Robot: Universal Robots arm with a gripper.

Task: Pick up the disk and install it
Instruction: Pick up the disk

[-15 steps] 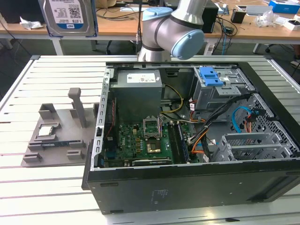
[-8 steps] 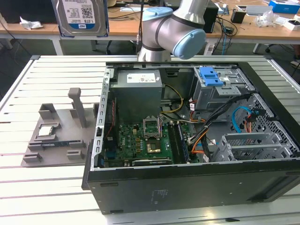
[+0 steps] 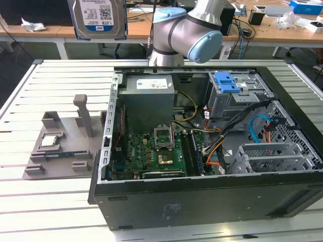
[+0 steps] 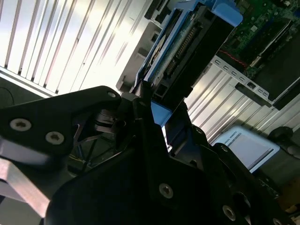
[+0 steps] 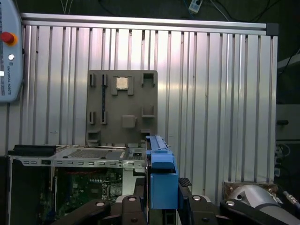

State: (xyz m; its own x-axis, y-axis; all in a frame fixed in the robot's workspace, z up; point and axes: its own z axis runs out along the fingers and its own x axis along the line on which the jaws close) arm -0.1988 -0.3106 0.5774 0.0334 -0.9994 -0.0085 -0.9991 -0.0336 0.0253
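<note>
The disk point(image 3: 98, 17), a silver hard drive with a white-and-blue label, hangs high above the table at the exterior view's upper left, well clear of the open computer case point(image 3: 202, 196). In the second wrist view the disk point(image 4: 183, 51) stands edge-on in its blue caddy, with my gripper point(image 4: 159, 105) shut on it between black fingers point(image 4: 140, 101). The first wrist view looks down along the blue caddy edge of the disk point(image 5: 161, 176), clamped in the gripper point(image 5: 161, 204), above the case's side wall.
A grey fixture plate point(image 3: 55, 146) carrying a small silver chip point(image 3: 50, 141) lies on the slatted table at the exterior view's left. Inside the case are a drive bay with a blue latch point(image 3: 227, 83), a metal drive cage point(image 3: 272, 156), cables and the motherboard point(image 3: 156, 148).
</note>
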